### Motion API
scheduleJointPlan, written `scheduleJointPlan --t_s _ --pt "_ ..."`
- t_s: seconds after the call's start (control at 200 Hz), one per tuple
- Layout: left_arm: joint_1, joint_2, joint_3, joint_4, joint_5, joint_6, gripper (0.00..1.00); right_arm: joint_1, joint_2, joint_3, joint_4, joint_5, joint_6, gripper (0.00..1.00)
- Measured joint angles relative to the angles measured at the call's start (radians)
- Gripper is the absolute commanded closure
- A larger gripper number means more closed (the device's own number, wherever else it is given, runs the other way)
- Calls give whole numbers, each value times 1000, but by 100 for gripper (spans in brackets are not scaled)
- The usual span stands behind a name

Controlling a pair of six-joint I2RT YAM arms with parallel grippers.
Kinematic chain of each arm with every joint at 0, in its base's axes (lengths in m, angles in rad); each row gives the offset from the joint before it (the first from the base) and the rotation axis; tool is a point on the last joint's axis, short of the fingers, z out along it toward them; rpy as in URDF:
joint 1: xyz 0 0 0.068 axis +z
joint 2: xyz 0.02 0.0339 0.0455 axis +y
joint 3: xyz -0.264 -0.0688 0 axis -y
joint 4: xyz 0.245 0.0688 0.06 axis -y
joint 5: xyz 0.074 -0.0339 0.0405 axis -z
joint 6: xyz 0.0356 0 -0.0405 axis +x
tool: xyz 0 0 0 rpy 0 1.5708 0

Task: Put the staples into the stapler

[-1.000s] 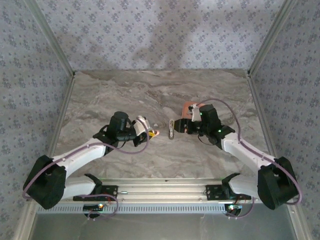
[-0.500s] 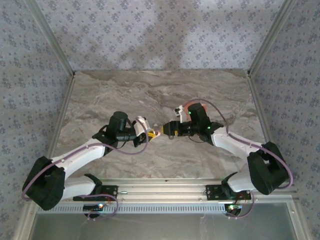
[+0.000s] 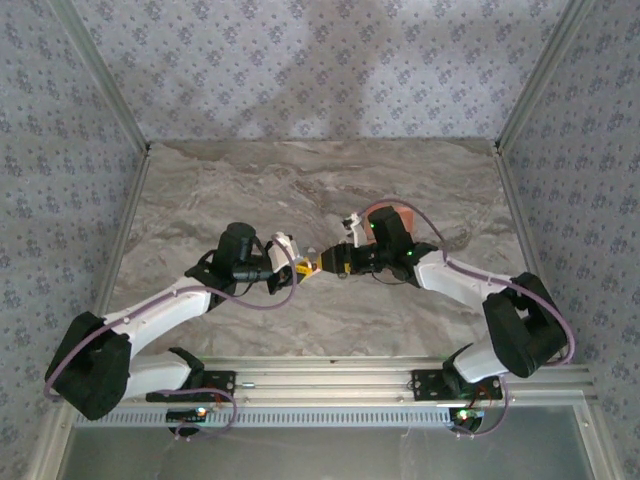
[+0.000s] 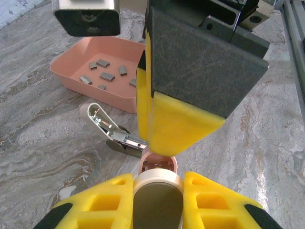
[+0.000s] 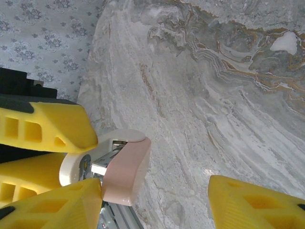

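Roughly mid-bench [image 3: 300, 180], the left hand [image 4: 157, 185] is pressed tight on the white end of the pale pink stapler [image 5: 125, 171], whose metal part is hinged open. The right hand [image 5: 155, 191] meets it from the right with fingers spread, one finger just beside the stapler's pink end. The staples [image 4: 107, 76] lie in the salmon tray [image 4: 95, 95], just beyond the right hand.

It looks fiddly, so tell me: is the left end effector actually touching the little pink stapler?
Touching. The left wrist view shows the stapler squeezed between the two yellow fingers of the left end effector.
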Motion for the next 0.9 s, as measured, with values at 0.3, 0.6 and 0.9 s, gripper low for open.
scheduleJointPlan --t_s 0.3,0.6,0.9 --pt "-5 8 6 21 4 -19 87 -15 5 -36 19 23 27 43" --pt "-10 -15 9 89 5 -80 87 -63 3 -95 37 46 84 40" --pt "-16 -67 -19 305 -69 -195 87 -144 -136 -138 127 45 162 35"
